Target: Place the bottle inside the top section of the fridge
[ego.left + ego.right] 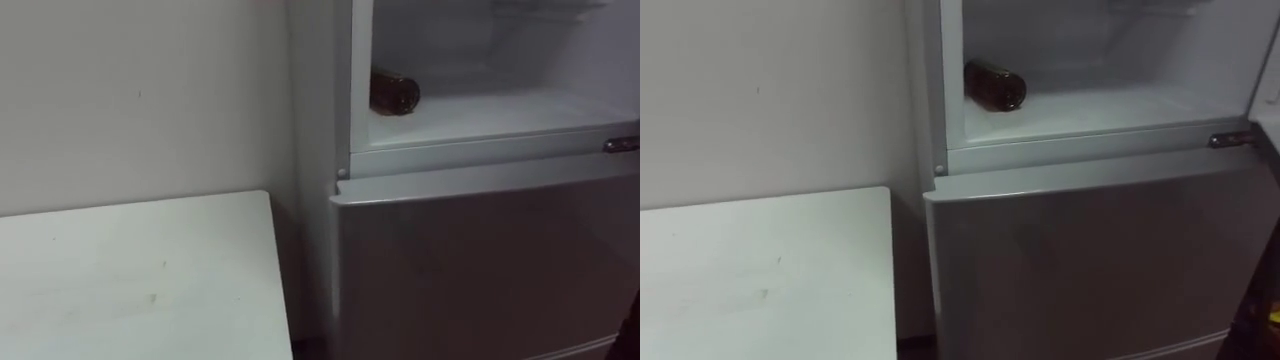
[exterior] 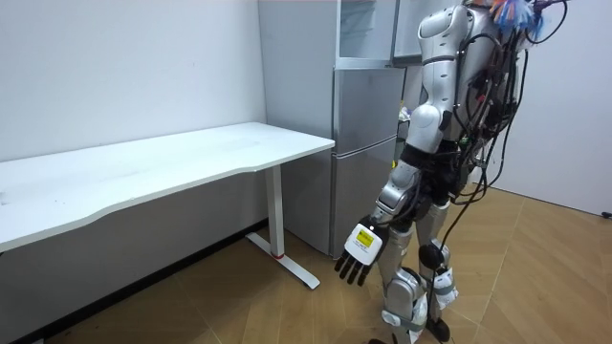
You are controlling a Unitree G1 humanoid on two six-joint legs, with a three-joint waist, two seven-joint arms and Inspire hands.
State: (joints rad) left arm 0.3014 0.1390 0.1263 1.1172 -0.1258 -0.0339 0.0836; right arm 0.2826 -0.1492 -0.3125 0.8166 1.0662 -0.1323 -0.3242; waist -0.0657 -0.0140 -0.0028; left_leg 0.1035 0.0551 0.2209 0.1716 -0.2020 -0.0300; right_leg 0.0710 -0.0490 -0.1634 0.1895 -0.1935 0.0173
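On upper compartment shelf (image 1: 500, 118) of fridge (image 1: 480, 260), you have brown bottle (image 1: 394, 93) lying on side, round end facing out, close against left wall. That wall likely checks roll one way; toward open shelf nothing blocks it. Robot stands facing fridge, white table (image 1: 130, 270) to its left. Left hand (image 2: 360, 253) hangs low by thigh, fingers straight and loose, empty, fitting a bottle already let go. You can judge placement done; upper compartment open.

Bottle (image 1: 394, 93) inside fridge (image 1: 480, 250), table (image 1: 130, 270) left
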